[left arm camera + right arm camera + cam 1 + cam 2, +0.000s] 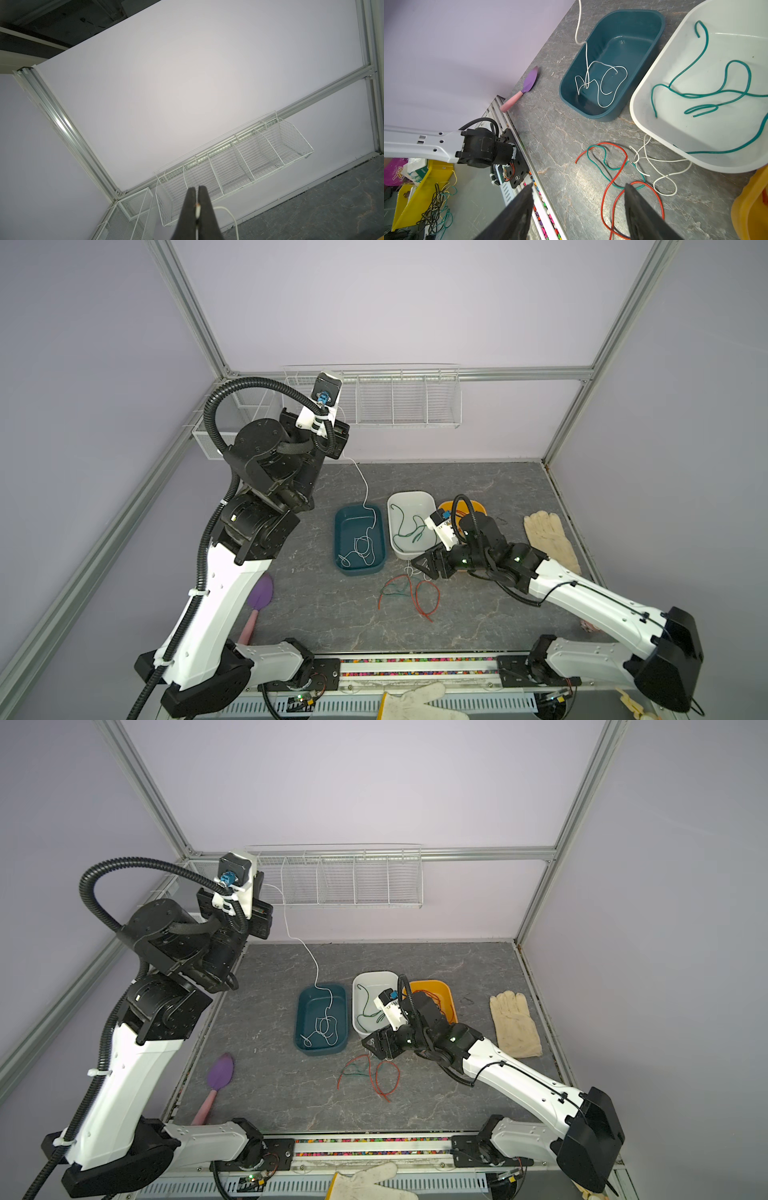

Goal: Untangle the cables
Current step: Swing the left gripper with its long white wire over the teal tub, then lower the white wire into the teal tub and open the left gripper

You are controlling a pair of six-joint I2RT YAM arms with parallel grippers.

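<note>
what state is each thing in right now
left gripper, shut on white cable, raised
white cable, hanging into teal tray, slack coiled there
white tray, holds a green cable
orange tray, partly hidden behind right arm
pile, red, green, white cables crossed on table
right gripper, open, empty, beside pile

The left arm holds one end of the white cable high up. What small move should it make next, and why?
Probably lower toward the teal tray and open the left jaws: they pinch the end of the white cable, whose rest already lies coiled inside.
</note>
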